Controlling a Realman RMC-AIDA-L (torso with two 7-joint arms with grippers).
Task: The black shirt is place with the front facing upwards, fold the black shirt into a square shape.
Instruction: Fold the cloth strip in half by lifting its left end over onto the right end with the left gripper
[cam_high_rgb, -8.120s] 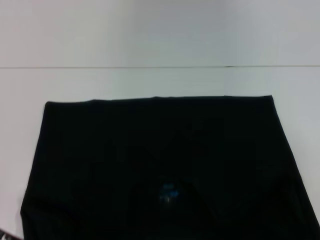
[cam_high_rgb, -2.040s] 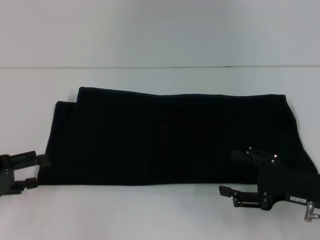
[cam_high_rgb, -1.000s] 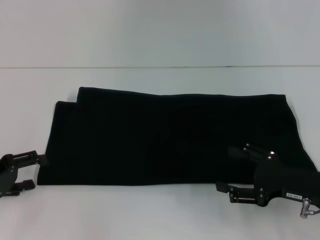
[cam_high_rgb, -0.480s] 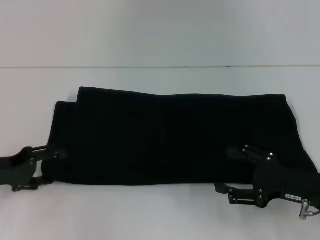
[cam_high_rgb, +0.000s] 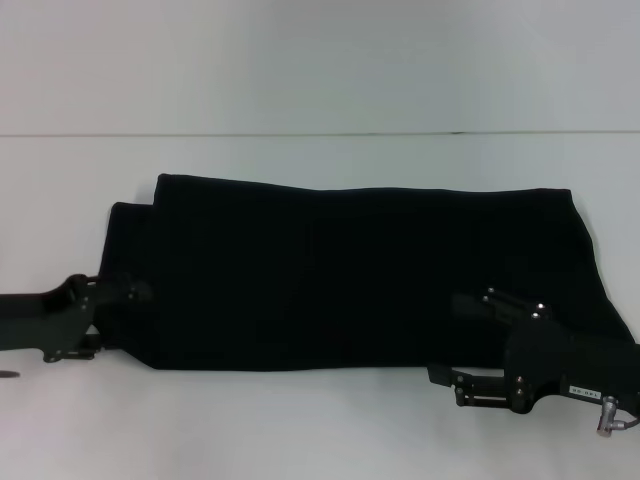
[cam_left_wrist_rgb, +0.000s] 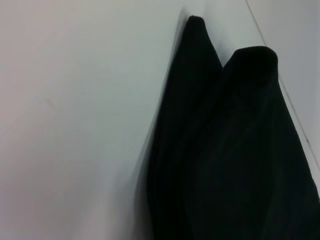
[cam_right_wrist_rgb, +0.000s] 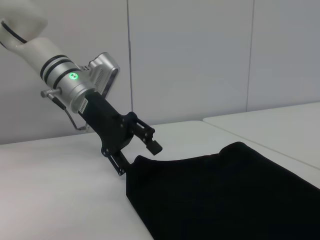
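Note:
The black shirt (cam_high_rgb: 350, 270) lies folded into a wide band across the white table (cam_high_rgb: 300, 430); its lettering and neck label are hidden. My left gripper (cam_high_rgb: 112, 320) is open at the shirt's near left corner, one finger above the cloth and one at its edge. The right wrist view shows this gripper (cam_right_wrist_rgb: 137, 157) straddling that corner of the shirt (cam_right_wrist_rgb: 210, 195). My right gripper (cam_high_rgb: 455, 340) is open at the near edge on the right, one finger over the cloth and one over the table. The left wrist view shows two layered shirt corners (cam_left_wrist_rgb: 230, 150).
The table's far edge (cam_high_rgb: 300, 134) runs behind the shirt, with a second white table beyond. Bare white table lies in front of the shirt and to its left. The second table (cam_right_wrist_rgb: 280, 120) shows far off in the right wrist view.
My left gripper has moved right onto the shirt's near left corner. My right gripper has crept slightly left. Earlier the shirt lay spread; now it is a folded band.

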